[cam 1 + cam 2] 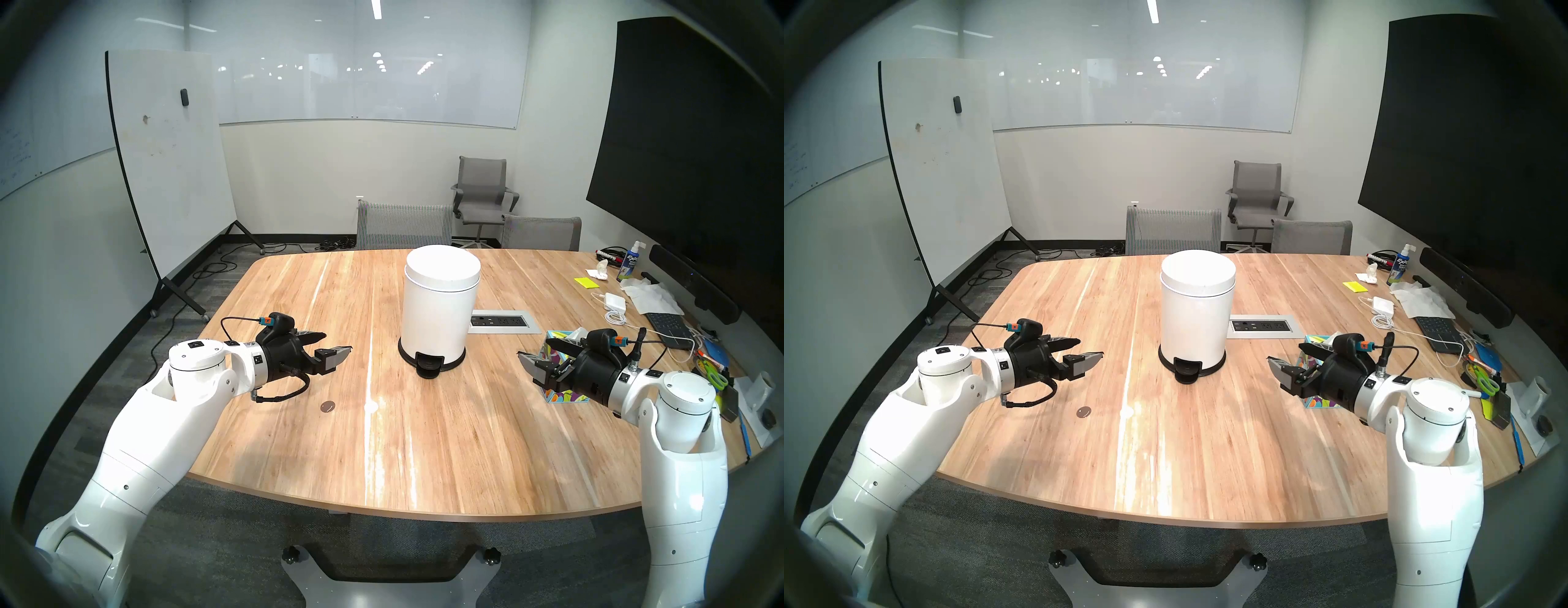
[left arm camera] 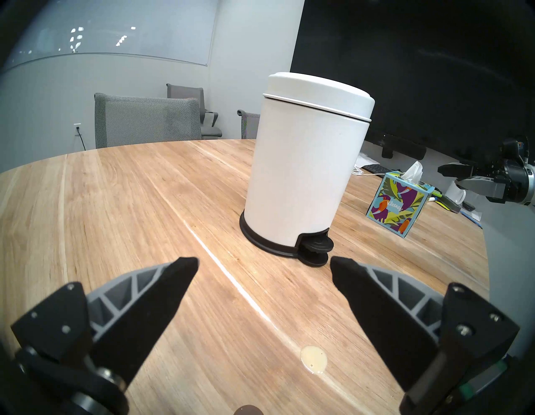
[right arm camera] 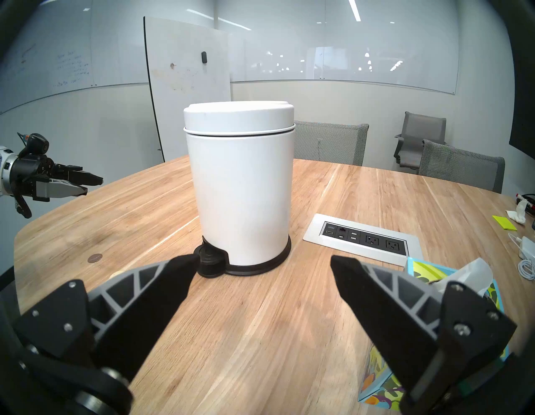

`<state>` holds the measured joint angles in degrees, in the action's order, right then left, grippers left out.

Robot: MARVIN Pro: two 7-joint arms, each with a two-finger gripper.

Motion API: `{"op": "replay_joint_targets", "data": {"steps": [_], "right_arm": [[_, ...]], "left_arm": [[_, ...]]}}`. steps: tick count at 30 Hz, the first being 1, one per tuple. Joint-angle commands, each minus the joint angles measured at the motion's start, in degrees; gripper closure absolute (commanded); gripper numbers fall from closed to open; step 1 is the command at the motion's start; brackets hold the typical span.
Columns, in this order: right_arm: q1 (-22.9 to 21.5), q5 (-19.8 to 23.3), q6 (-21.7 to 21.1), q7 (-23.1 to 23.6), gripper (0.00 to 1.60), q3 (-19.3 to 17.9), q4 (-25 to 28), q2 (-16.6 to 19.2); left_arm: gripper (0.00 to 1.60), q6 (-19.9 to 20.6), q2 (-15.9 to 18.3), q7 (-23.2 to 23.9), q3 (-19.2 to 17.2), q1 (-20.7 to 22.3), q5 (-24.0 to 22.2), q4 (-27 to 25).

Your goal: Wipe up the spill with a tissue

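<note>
Arms are both hanging above the wood table (image 1: 424,446), reaching in from either side and tipped slightly downward, kinda mirroring each other. Left gripper (image 1: 333,344) is up over the left part of the table with its jaws spread wide and nothing between them, and you can see the same in its wrist view, just bare wood between the fingertips (image 2: 185,266). Right gripper (image 1: 535,350) is the same deal, jaws spread and empty, hovering right over the colourful tissue box (image 2: 398,200), which the arm mostly hides in the head view; a white tissue (image 2: 414,172) pokes out of the top of that box. There's a small round grey-brown disc on the table near the front left, below and a bit in front of the left gripper, not touching anything. Just to its right is the spill, a paler glossy puddle (image 2: 313,358) sitting on a long pale streak in the wood. Smack in the middle between the two arms stands a white pedal bin (image 1: 439,310), lid shut, black pedal facing the robot. Behind it is a power outlet panel (image 1: 502,325) set in the table, and the far right edge is cluttered with a keyboard (image 1: 666,329), cables, a spray bottle (image 1: 629,263) and scissors (image 1: 715,375).
</note>
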<state>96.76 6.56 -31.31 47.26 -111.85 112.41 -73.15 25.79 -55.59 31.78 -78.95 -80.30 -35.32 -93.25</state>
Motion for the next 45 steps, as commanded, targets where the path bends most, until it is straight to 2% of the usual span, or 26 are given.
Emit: {"op": "replay_joint_targets", "data": {"steps": [1,21,34,45], "right_arm": [[-0.4,0.0,0.0,0.0,0.00,0.1,0.9,0.0],[-0.3,-0.1,-1.1,0.6,0.00,-0.2,1.9,-0.1],[0.2,0.6,-2.0,2.8,0.00,-3.6,2.6,1.0],[-0.7,0.6,-2.6,3.5,0.00,-5.0,1.7,1.1]], "left_arm": [[0.00,-0.1,0.0,0.0,-0.2,0.4,-0.1,-0.7],[0.00,-0.1,0.0,0.0,-0.2,0.4,-0.1,-0.7],[0.00,-0.1,0.1,0.0,-0.2,0.4,-0.1,-0.7],[0.00,-0.1,0.1,0.0,-0.2,0.4,-0.1,-0.7]]}}
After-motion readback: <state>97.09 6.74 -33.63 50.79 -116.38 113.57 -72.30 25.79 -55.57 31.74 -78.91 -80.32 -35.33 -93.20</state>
